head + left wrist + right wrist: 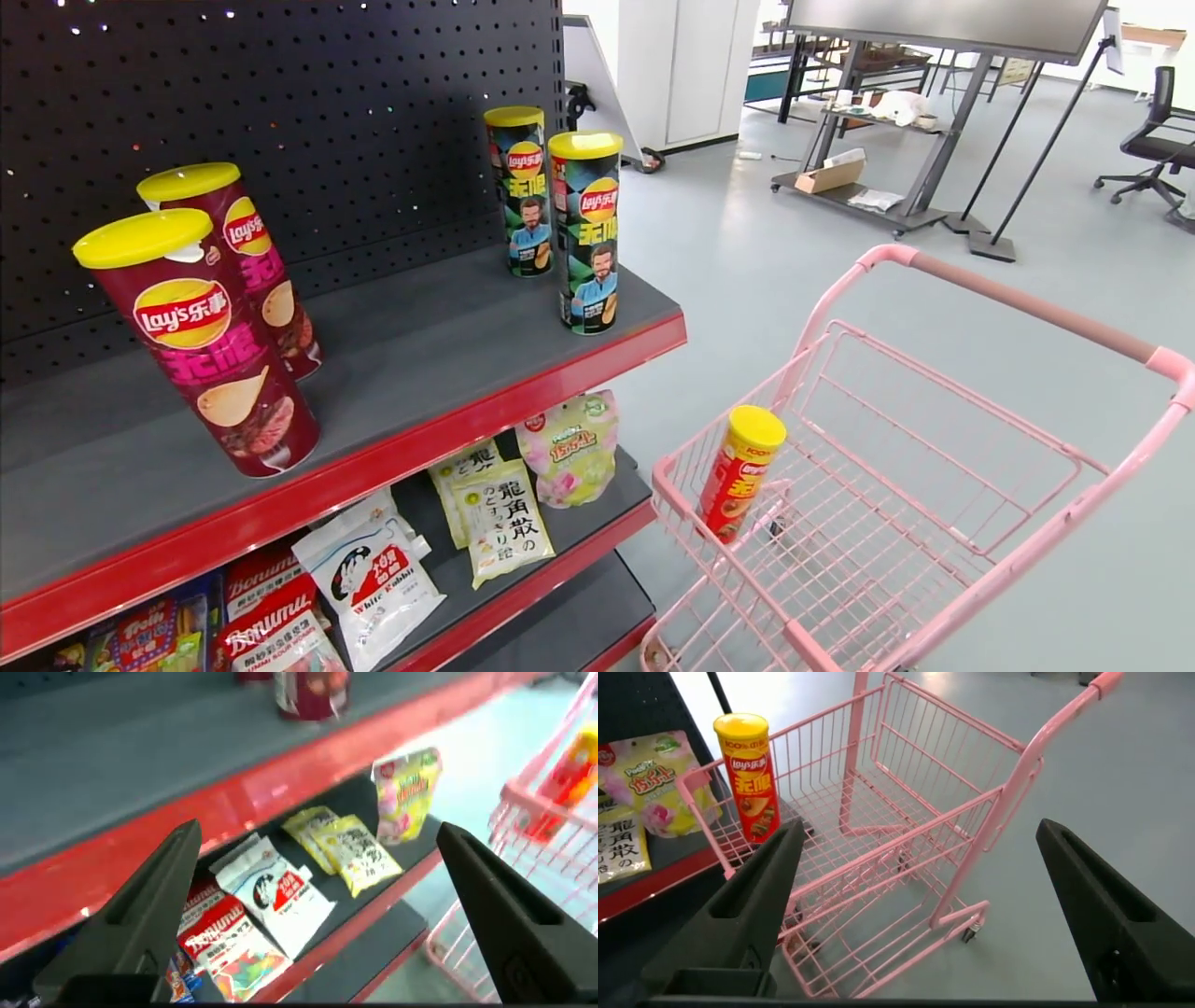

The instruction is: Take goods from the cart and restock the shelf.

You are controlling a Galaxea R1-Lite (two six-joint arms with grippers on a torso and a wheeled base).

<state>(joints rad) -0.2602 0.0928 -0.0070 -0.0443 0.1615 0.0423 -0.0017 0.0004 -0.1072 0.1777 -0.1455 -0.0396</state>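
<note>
Pink wire cart (1027, 303) holds one yellow-lidded chip can (742, 471) in its corner, lower centre of frame; left pincer (318, 833) and right pincer (920, 826) gape empty, and an off-centre grab could topple it.

Five chip cans (210, 345) (250, 266) (521, 191) (588, 233) (742, 471), one pink cart (1008, 299)

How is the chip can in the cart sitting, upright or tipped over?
Upright: the chip can stands on its base in a corner of the pink cart, yellow lid on top.
</note>
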